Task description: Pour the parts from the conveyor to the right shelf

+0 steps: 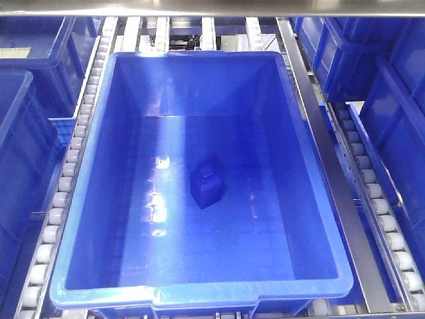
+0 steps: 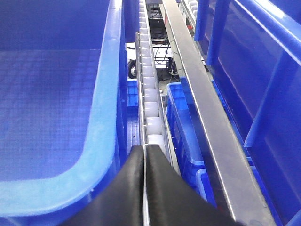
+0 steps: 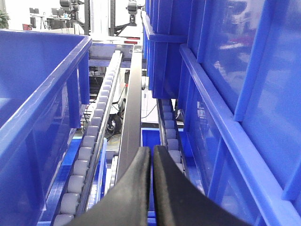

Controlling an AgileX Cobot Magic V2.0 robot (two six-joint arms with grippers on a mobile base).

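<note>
Part already delivered into the shelf bin
The part is seen mid-floor of the right shelf bin; left gripper and right gripper are pressed together, empty

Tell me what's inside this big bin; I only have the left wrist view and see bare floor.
Observer: In the front view a small blue block stands on the bin floor, near the middle.
Operator: Report the right gripper.
Observer: Right gripper is shut, empty, over the roller lane right of the bin.
Operator: Give the left one.
Observer: Left gripper is shut too, holding nothing.
</note>
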